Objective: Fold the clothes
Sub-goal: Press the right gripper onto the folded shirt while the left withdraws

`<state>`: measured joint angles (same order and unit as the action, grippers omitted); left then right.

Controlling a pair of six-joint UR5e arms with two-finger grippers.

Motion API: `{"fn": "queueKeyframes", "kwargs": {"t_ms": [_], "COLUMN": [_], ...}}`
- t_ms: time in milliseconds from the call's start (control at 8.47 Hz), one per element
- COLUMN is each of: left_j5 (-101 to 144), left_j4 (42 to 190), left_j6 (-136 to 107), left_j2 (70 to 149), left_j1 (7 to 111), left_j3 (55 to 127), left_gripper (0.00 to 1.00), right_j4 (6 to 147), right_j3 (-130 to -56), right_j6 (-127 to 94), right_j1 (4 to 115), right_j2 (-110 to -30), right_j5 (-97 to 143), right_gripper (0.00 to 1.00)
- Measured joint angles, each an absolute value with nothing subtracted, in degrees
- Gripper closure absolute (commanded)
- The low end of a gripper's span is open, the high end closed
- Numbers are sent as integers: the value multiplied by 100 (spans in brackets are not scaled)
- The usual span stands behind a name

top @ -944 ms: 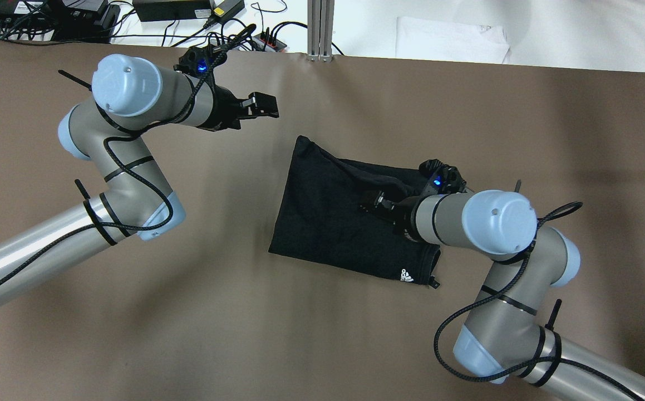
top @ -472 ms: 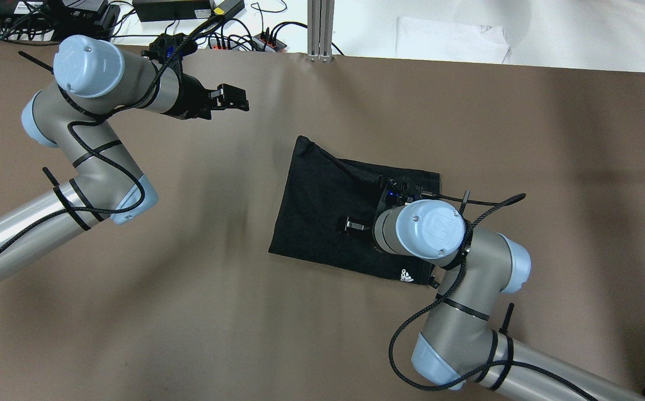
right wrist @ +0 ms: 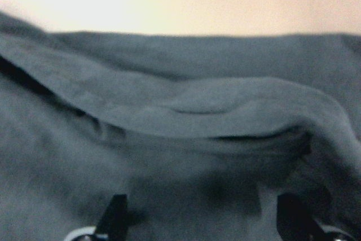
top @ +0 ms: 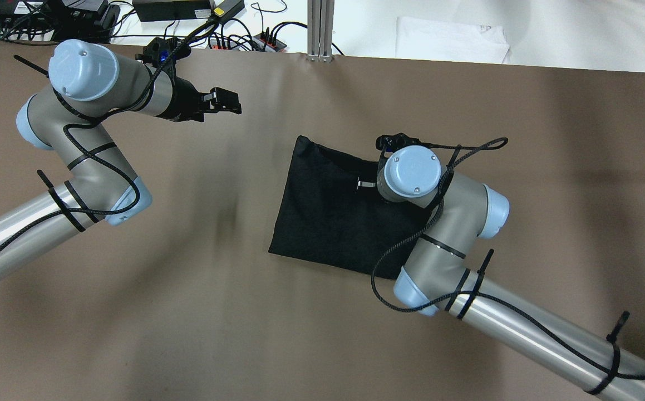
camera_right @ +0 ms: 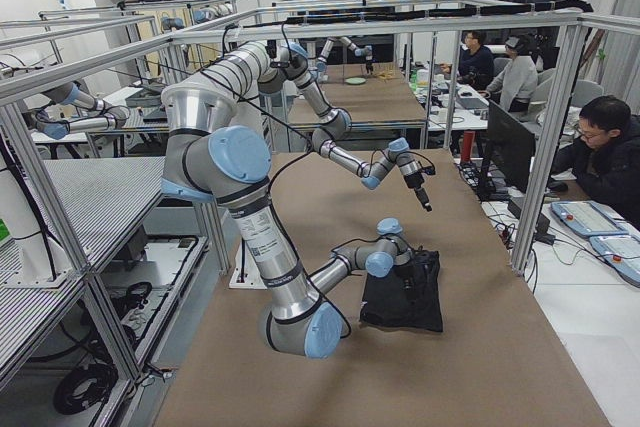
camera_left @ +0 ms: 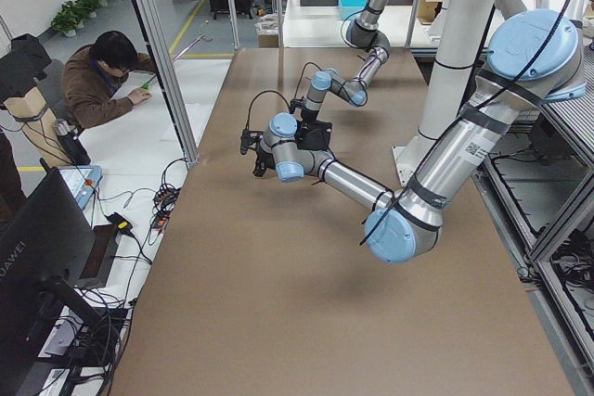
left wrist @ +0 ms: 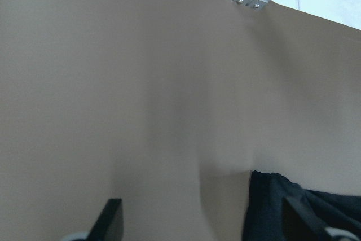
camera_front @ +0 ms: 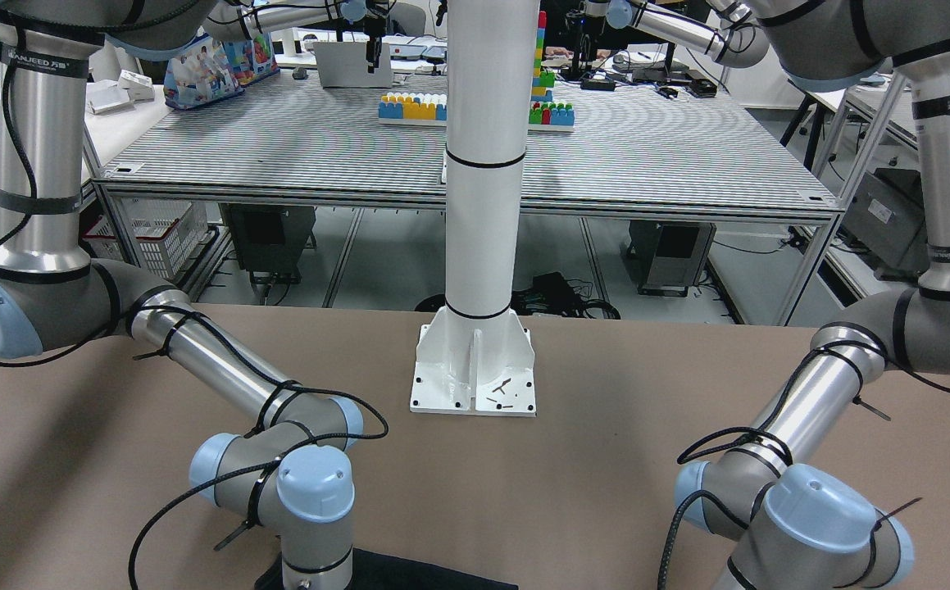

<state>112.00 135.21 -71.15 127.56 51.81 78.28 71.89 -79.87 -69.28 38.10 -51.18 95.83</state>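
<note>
Black garment [top: 322,217] lies folded flat mid-tabletop [top: 188,312] | right fingers [right wrist: 115,215] spread wide, holding nothing, pointing down at a raised fold by the garment's far edge, contact cannot be told | left fingers [left wrist: 113,221] spread wide, holding nothing, over bare tabletop, apart from the garment's far-left corner

Brown bench [top: 188,312]; a black garment [top: 322,217] lies flat at frame centre. A white pillar base [camera_front: 473,373] stands mid-frame.
</note>
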Motion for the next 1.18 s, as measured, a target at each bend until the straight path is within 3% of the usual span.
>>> {"fn": "queueKeyframes", "kwargs": {"t_ms": [236, 472, 826, 1180], "left_j5": [11178, 11176, 11209, 11232], "left_j4": [13843, 14021, 14041, 13968], "left_j6": [-7118, -7130, -7134, -6731], "left_j2": [12740, 12756, 12857, 12865], "left_j1": [5167, 5155, 5211, 5455], "left_j3": [7589, 7437, 7405, 7414], "left_gripper": [0, 0, 0, 0], "right_j4": [7110, 7037, 7038, 7088], "right_j3": [-7139, -6825, -6791, -7066], "right_j6": [-6363, -5947, -5320, -4083], "right_j1": [4367, 4832, 5495, 6368], "right_j2": [-4746, -4665, -4776, -5375], "right_j5": [9667, 9903, 10540, 11379], "right_gripper": [7, 6, 6, 6]}}
